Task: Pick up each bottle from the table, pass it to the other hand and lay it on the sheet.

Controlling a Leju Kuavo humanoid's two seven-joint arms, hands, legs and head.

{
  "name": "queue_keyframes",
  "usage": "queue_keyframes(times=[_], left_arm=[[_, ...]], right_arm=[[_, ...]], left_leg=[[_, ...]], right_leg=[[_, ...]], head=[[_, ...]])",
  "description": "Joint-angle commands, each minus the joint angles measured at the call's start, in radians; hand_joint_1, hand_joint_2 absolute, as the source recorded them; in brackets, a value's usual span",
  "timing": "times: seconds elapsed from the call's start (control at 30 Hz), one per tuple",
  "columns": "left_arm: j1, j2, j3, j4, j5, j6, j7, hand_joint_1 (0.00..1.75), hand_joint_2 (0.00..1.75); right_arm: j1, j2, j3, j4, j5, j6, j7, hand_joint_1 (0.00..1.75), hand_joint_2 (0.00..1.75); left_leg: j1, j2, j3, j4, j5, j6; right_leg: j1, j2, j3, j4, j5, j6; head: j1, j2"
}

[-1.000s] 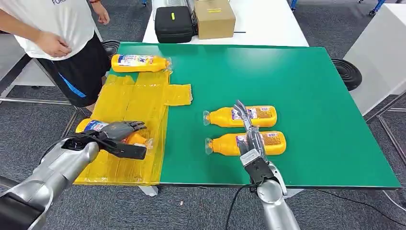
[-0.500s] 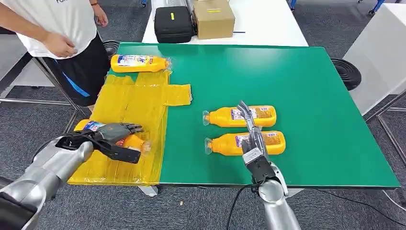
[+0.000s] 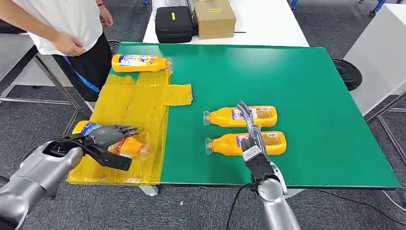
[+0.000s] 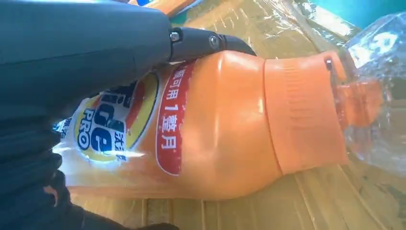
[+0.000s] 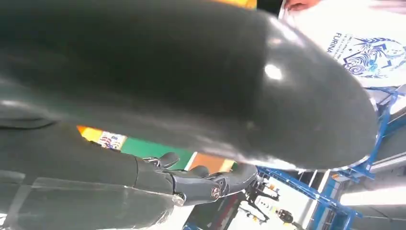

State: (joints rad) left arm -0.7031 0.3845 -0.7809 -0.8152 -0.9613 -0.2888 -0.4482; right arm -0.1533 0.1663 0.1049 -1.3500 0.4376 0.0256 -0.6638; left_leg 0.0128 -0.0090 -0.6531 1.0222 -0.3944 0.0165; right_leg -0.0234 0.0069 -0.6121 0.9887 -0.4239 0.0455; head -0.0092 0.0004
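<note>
My left hand is open over an orange bottle lying on the near left part of the yellow sheet, cap end pointing toward the green table. In the left wrist view the dark fingers reach over the bottle, whose clear cap lies close to the sheet. My right hand stands open with fingers stretched out, above two orange bottles lying side by side on the green table, the far one and the near one. Another bottle lies at the sheet's far end.
A person stands at the far left by the table corner. A black case and a cardboard box sit on the white table behind. The green table ends at its near edge just behind my right hand.
My left hand has moved a little leftward, toward the sheet's outer edge. The right hand has stayed over the two bottles.
</note>
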Motion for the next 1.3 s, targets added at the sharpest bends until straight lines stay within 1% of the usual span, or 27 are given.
queue_keyframes(times=[0.03, 0.1, 0.2, 0.3, 0.33, 0.37, 0.4, 0.43, 0.53, 0.57, 0.63, 0.7, 0.73, 0.83, 0.87, 0.9, 0.93, 1.0, 1.03, 1.1, 1.13, 1.23, 1.27, 1.3], left_arm=[[0.005, 0.053, -0.033, -0.074, 0.054, -0.010, -0.012, 0.00, 0.00], [0.003, 0.063, -0.034, -0.087, 0.064, -0.007, -0.014, 0.00, 0.00], [0.001, 0.063, -0.034, -0.088, 0.065, -0.007, -0.014, 0.00, 0.00], [0.001, 0.063, -0.034, -0.088, 0.065, -0.007, -0.014, 0.00, 0.00], [0.000, 0.061, -0.035, -0.088, 0.065, -0.006, -0.014, 0.00, 0.00], [0.002, 0.060, -0.030, -0.087, 0.075, -0.007, -0.019, 0.00, 0.00], [0.005, 0.063, -0.023, -0.098, 0.089, 0.008, -0.032, 0.00, 0.00], [0.009, 0.063, -0.016, -0.107, 0.103, 0.020, -0.041, 0.00, 1.75], [0.031, 0.054, 0.003, -0.128, 0.120, 0.063, -0.051, 0.00, 1.75], [0.052, 0.036, 0.027, -0.131, 0.126, 0.095, -0.058, 0.00, 1.75], [0.058, 0.007, 0.032, -0.121, 0.106, 0.127, -0.053, 0.00, 1.75], [0.059, -0.006, 0.042, -0.119, 0.108, 0.141, -0.054, 0.00, 1.75], [0.074, -0.007, 0.062, -0.132, 0.122, 0.160, -0.059, 0.00, 1.75], [0.121, -0.005, 0.106, -0.183, 0.142, 0.201, -0.072, 0.00, 1.75], [0.126, -0.006, 0.108, -0.186, 0.142, 0.203, -0.072, 0.00, 1.75], [0.131, -0.006, 0.110, -0.194, 0.141, 0.205, -0.072, 0.00, 1.75], [0.131, -0.006, 0.110, -0.194, 0.141, 0.205, -0.072, 0.00, 1.75], [0.131, -0.006, 0.110, -0.194, 0.141, 0.205, -0.072, 0.00, 1.75], [0.131, -0.006, 0.110, -0.194, 0.141, 0.205, -0.072, 0.00, 1.75], [0.129, -0.007, 0.111, -0.195, 0.142, 0.204, -0.073, 0.00, 1.75], [0.129, -0.007, 0.111, -0.195, 0.142, 0.204, -0.073, 0.00, 1.75], [0.129, -0.007, 0.111, -0.195, 0.142, 0.204, -0.073, 0.00, 1.75], [0.129, -0.007, 0.111, -0.195, 0.142, 0.204, -0.073, 0.00, 1.75], [0.129, -0.007, 0.111, -0.195, 0.142, 0.204, -0.073, 0.00, 1.75]], right_arm=[[-0.038, 0.009, -0.014, 0.074, -0.006, -0.002, -0.002, 0.00, 0.00], [-0.037, 0.010, -0.016, 0.078, -0.006, -0.001, -0.001, 0.00, 0.00], [-0.037, 0.011, -0.016, 0.080, -0.006, -0.001, -0.001, 0.00, 0.00], [-0.037, 0.011, -0.016, 0.080, -0.006, -0.001, -0.001, 0.00, 0.00], [-0.038, 0.010, -0.016, 0.082, -0.006, -0.001, -0.001, 0.00, 0.00], [-0.038, 0.010, -0.016, 0.082, -0.006, -0.001, -0.001, 0.00, 0.00], [-0.041, 0.010, -0.016, 0.086, -0.006, 0.001, 0.000, 0.00, 0.00], [-0.043, 0.010, -0.017, 0.090, -0.006, 0.000, 0.000, 0.00, 0.00], [-0.047, 0.011, -0.018, 0.095, -0.006, 0.001, 0.000, 0.00, 0.00], [-0.043, 0.010, -0.019, 0.092, -0.007, 0.001, 0.000, 0.00, 0.00], [-0.038, 0.009, -0.021, 0.085, -0.005, 0.001, 0.002, 0.00, 0.00], [-0.032, 0.010, -0.023, 0.080, -0.002, 0.003, 0.005, 0.00, 0.00], [-0.030, 0.010, -0.021, 0.078, 0.003, 0.007, 0.007, 0.00, 0.00], [-0.041, 0.007, -0.014, 0.087, 0.020, 0.013, 0.017, 0.00, 0.00], [-0.043, 0.008, -0.014, 0.088, 0.021, 0.013, 0.017, 0.00, 0.00], [-0.047, 0.008, -0.014, 0.090, 0.021, 0.013, 0.018, 0.00, 0.00], [-0.047, 0.008, -0.014, 0.090, 0.021, 0.013, 0.018, 0.00, 0.00], [-0.047, 0.008, -0.014, 0.090, 0.021, 0.013, 0.018, 0.00, 0.00], [-0.047, 0.008, -0.014, 0.090, 0.021, 0.013, 0.018, 0.00, 0.00], [-0.047, 0.007, -0.014, 0.090, 0.021, 0.013, 0.018, 0.00, 0.00], [-0.047, 0.007, -0.014, 0.090, 0.021, 0.013, 0.018, 0.00, 0.00], [-0.047, 0.007, -0.014, 0.090, 0.021, 0.013, 0.018, 0.00, 0.00], [-0.047, 0.007, -0.014, 0.090, 0.021, 0.013, 0.018, 0.00, 0.00], [-0.047, 0.007, -0.014, 0.090, 0.021, 0.013, 0.018, 0.00, 0.00]], left_leg=[[0.001, 0.003, 0.005, 0.000, -0.002, 0.000], [0.000, 0.002, 0.003, 0.000, -0.001, 0.000], [0.001, 0.003, 0.005, 0.000, -0.003, 0.000], [0.001, 0.001, 0.003, 0.000, -0.001, 0.000], [0.001, 0.002, 0.006, 0.000, -0.003, 0.000], [0.001, 0.002, 0.003, 0.000, -0.002, 0.000], [0.001, 0.002, 0.006, 0.000, -0.003, 0.000], [0.001, 0.002, 0.003, 0.000, -0.001, 0.000], [0.001, 0.002, 0.005, 0.000, -0.002, 0.000], [0.000, 0.001, 0.003, -0.001, -0.001, 0.000], [0.000, 0.001, 0.006, -0.001, -0.002, 0.000], [0.000, 0.000, 0.004, -0.001, -0.001, 0.000], [0.000, 0.000, 0.006, -0.001, -0.002, 0.000], [0.000, 0.000, 0.004, -0.001, -0.001, 0.000], [0.000, 0.000, 0.006, -0.001, -0.002, 0.000], [0.000, 0.001, 0.004, -0.001, -0.001, 0.000], [0.000, 0.002, 0.006, -0.001, -0.002, 0.000], [0.000, 0.001, 0.003, 0.000, -0.001, 0.000], [0.001, 0.001, 0.006, 0.000, -0.002, 0.000], [0.001, 0.000, 0.003, 0.000, -0.001, 0.000], [0.001, 0.000, 0.005, 0.000, -0.002, 0.000], [0.000, 0.001, 0.002, 0.000, -0.001, 0.000], [0.000, 0.000, 0.004, 0.000, -0.001, 0.000], [0.000, 0.000, 0.003, 0.000, -0.001, 0.000]], right_leg=[[0.001, 0.001, 0.005, -0.001, -0.002, -0.003], [0.001, 0.001, 0.002, -0.001, -0.001, -0.002], [0.002, 0.001, 0.005, -0.001, -0.002, -0.003], [0.001, 0.000, 0.003, -0.001, -0.001, -0.002], [0.002, 0.000, 0.006, -0.001, -0.002, -0.003], [0.001, 0.000, 0.003, -0.001, -0.001, -0.002], [0.002, 0.001, 0.006, -0.001, -0.002, -0.003], [0.001, 0.001, 0.003, -0.001, -0.001, -0.002], [0.001, 0.000, 0.005, -0.001, -0.001, -0.002], [0.001, 0.000, 0.003, -0.001, -0.001, -0.002], [0.001, 0.000, 0.006, -0.002, -0.001, -0.002], [0.001, -0.001, 0.004, -0.001, -0.001, -0.002], [0.001, -0.002, 0.006, -0.002, -0.002, -0.002], [0.001, -0.001, 0.004, -0.001, -0.001, -0.002], [0.001, -0.001, 0.006, -0.002, -0.002, -0.003], [0.000, 0.000, 0.004, -0.001, -0.001, -0.002], [0.001, 0.000, 0.006, -0.002, -0.002, -0.003], [0.000, 0.000, 0.002, -0.001, -0.001, -0.002], [0.001, -0.001, 0.005, -0.001, -0.002, -0.003], [0.001, -0.001, 0.003, -0.001, -0.001, -0.002], [0.001, -0.001, 0.005, -0.001, -0.002, -0.002], [0.001, 0.000, 0.002, -0.001, -0.001, -0.001], [0.001, -0.001, 0.004, -0.001, -0.001, -0.002], [0.001, -0.001, 0.003, -0.001, -0.001, -0.002]], head=[[0.000, 0.000], [0.000, 0.000], [0.000, 0.000], [0.000, 0.000], [0.000, 0.000], [0.000, 0.000], [0.000, 0.000], [0.000, 0.000], [0.000, 0.000], [0.000, 0.000], [0.000, 0.000], [0.000, 0.000], [0.000, 0.000], [0.000, 0.000], [0.000, 0.000], [0.000, 0.000], [0.000, 0.000], [0.000, 0.000], [0.000, 0.000], [0.000, 0.000], [0.000, 0.000], [0.000, 0.000], [0.000, 0.000], [0.000, 0.000]])
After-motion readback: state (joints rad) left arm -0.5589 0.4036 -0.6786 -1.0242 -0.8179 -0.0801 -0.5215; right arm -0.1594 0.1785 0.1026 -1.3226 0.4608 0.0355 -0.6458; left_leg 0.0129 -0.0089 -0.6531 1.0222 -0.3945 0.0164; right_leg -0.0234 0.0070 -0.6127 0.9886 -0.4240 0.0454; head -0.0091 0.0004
